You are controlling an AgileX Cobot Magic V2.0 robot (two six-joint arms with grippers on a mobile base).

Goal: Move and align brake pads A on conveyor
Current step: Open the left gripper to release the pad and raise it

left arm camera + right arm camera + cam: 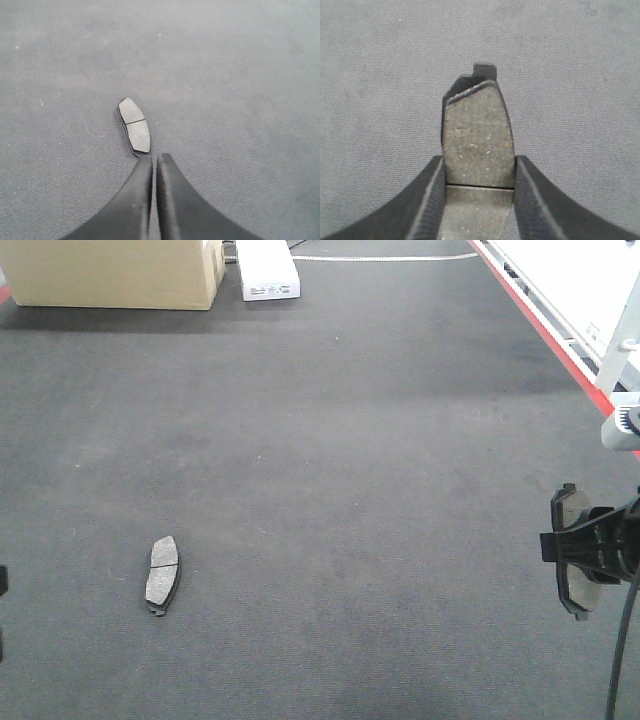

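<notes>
Grey brake pad [479, 130] clamped edgewise between right gripper [479, 167] jaws, over conveyor [380, 75].
We judge it stiff, dense, gritty-faced; side-edge grip suits. Left gripper [154, 161] jaws closed, empty; second pad [134, 125] lies well away from their tips.

One grey brake pad [134, 125] lay flat on the dark, fuzzy conveyor [240, 75]. It had a thin line across its middle. The left gripper [154, 159] was well above the conveyor, away from the pad. Its two black fingers were almost together and held nothing.
</notes>
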